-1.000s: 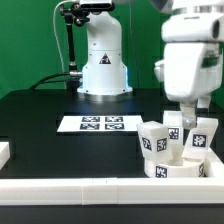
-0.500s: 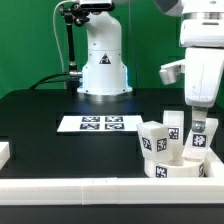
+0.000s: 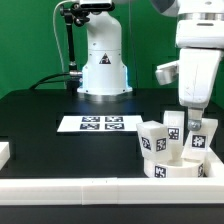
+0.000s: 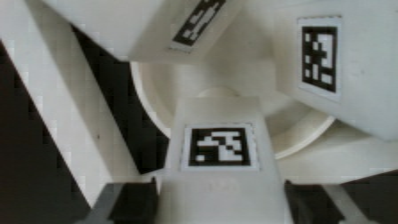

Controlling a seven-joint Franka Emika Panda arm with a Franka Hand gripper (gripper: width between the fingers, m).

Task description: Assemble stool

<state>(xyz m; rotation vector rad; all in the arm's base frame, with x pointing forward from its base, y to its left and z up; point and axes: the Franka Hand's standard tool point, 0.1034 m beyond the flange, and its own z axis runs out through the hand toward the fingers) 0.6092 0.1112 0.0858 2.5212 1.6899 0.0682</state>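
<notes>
stool parts clustered on a dark surface [image 3: 40,110], with the robot's tool lowered onto one leg.

stool seat [image 3: 172,168], a white round drum, sits at about 4 o'clock in the exterior view, just behind a white border rail [image 3: 90,190]. tagged block legs stand on it. the tool [image 3: 196,122] is clamped on the leg [image 4: 222,140] at the far right. the marker board [image 3: 98,124] lies flat near centre.
</notes>
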